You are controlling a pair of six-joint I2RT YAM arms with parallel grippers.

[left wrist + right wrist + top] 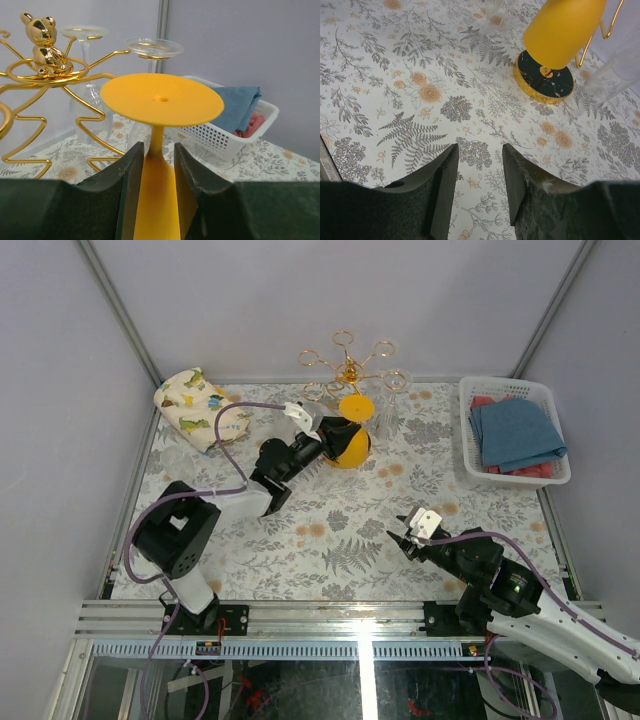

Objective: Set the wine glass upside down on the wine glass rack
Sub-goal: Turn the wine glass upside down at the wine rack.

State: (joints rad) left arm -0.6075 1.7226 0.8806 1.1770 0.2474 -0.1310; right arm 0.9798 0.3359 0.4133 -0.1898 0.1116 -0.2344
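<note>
Standing slightly apart around the wine glass [161, 99] stem, left fingers [131, 172] should back straight out, sparing the rack [44, 50]; right fingers [445, 185] sit half-open, empty.

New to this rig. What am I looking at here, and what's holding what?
Two robot arms are bolted at the near edge of a floral-clothed table. One picture looks down from above; the other two come from a camera on each wrist, past its own fingers. The left gripper has jaws either side of the stem of an upside-down yellow wine glass at the gold wine glass rack, with a gap showing. Clear glasses hang there too. The right gripper is open and empty. A white basket holds blue cloths; a printed fabric bundle lies far left.
</note>
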